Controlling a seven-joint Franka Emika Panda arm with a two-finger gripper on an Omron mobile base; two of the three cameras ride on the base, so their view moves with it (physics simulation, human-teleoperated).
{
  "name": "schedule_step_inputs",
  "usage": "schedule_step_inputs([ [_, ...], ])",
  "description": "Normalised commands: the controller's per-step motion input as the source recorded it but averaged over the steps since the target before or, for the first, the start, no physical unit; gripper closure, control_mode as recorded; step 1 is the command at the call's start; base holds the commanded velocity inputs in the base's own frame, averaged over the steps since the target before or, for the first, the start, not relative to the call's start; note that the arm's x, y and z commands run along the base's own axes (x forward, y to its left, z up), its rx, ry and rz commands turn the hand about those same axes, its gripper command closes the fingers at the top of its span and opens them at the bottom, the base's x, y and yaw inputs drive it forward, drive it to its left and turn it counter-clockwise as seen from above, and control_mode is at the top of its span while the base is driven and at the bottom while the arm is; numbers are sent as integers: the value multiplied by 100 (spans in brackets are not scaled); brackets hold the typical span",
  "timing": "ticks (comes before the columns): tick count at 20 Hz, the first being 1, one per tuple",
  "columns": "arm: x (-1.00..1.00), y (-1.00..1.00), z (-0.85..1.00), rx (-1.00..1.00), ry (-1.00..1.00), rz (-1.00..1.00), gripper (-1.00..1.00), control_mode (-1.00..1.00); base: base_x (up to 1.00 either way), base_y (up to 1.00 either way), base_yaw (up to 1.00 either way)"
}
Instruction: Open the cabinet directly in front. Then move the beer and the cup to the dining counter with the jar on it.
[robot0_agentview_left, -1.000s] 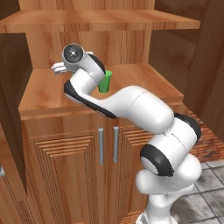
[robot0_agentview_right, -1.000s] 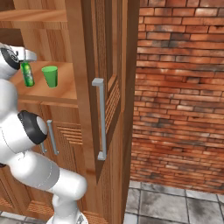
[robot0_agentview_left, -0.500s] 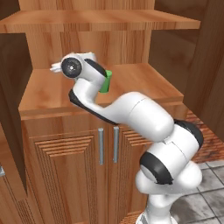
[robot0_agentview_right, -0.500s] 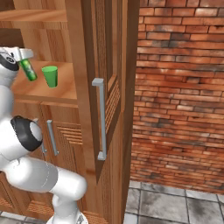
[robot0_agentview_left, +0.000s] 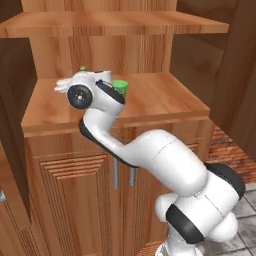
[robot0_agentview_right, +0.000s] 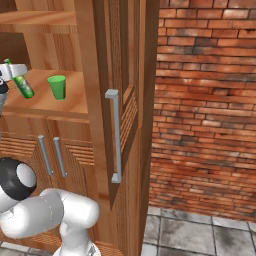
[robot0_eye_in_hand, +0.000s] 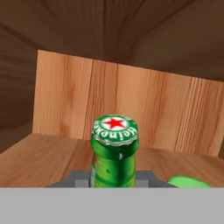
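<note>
Against a red brick wall stands the tall reddish-brown cabinet, its doors swung wide; the right door juts toward the camera in the right base view, with its long grey bar handle running down the edge. Grey stone floor tiles show at the foot of the wall. Inside the cabinet, an upper wooden shelf spans the opening, and beneath it a broad lower shelf of warm grained wood carries the things. Under that shelf sit the lower doors with their shorter grey handles. The white arm rises from the floor and curves up and leftward to the lower shelf, its hand turned level over the wood. The jaws are clamped on the neck of the beer, a green bottle that leans in the right base view, its base close over the shelf; whether it touches the wood cannot be told. In the hand view the red-starred cap of the beer stands up close between the dark fingertips. The small green cup stands upright on the same shelf, just beside the beer and apart from it, nearer the right door.
</note>
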Motion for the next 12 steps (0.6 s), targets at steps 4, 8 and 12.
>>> schedule_step_inputs([
  [4,-100,-15,29,12,-4,-10,100,-100,0,0,0],
  [8,-100,-34,6,11,0,-16,100,-100,0,0,0],
  [12,-100,-38,-23,4,4,-16,100,-100,0,0,0],
])
